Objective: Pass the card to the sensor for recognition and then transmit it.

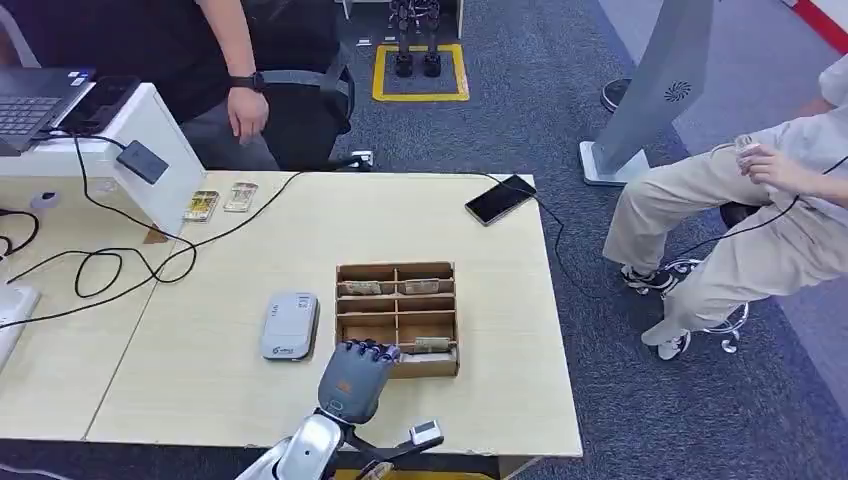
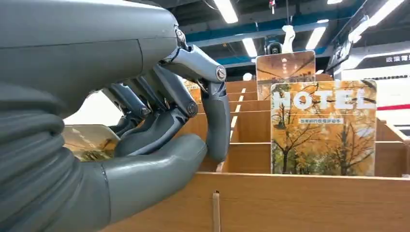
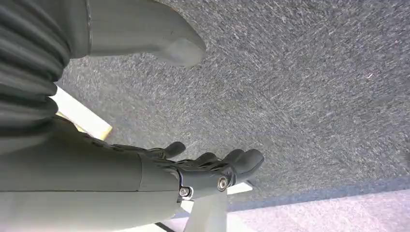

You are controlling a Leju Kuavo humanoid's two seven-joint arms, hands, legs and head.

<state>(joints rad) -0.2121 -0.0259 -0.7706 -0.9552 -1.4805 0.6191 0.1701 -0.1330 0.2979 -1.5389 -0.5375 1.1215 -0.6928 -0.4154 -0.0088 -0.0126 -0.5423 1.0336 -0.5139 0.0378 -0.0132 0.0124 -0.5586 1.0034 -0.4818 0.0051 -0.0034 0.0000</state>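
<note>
Over box (image 1: 397, 318) — robot hand (image 1: 357, 375) curled

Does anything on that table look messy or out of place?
Mostly tidy. Black cables loop loosely over the table's left side, and a phone lies askew near the far edge. The wooden card box and the grey sensor sit square.

Left arm is reaching forward, left hand (image 1: 357, 378) hovering palm-down, fingers (image 2: 216, 121) curling toward thumb, gripping nothing visible. Right arm is hanging down, right hand (image 3: 203, 169) lying loose, fingers apart, holding nothing.
</note>
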